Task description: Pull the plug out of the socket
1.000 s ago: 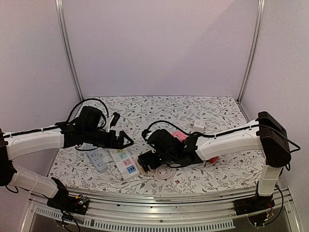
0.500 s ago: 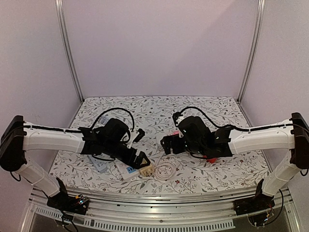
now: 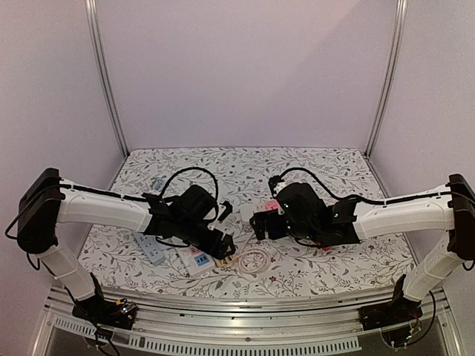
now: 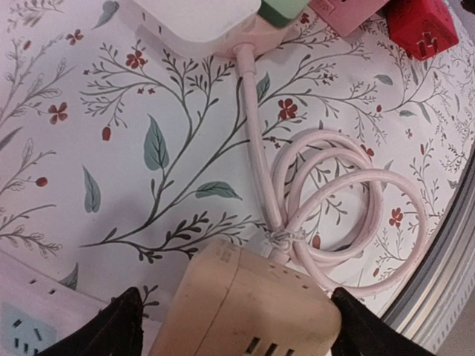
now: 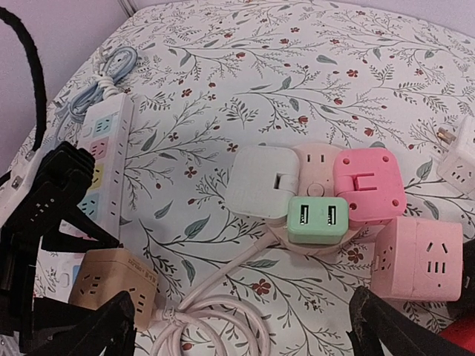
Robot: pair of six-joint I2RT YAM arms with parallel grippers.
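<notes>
- We see coiled cord [image 4: 252,111], power strip [image 5: 104,156] and pink cube [image 5: 419,259] around white plug [image 5: 256,182], which is seated on socket hub [image 5: 315,167].
- Left gripper [image 4: 237,330] low, jaws apart astride tan cube [image 4: 245,297]; right gripper [image 5: 245,326] spread wide, facing socket hub.

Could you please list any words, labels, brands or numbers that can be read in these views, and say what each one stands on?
No text is legible in any view.
A short line of dark print sits near the top edge of the tan cube-shaped socket block, too small to read.
The green two-port USB adapter, the pink cube socket and the white power strip with pastel outlets show no readable markings.
</notes>
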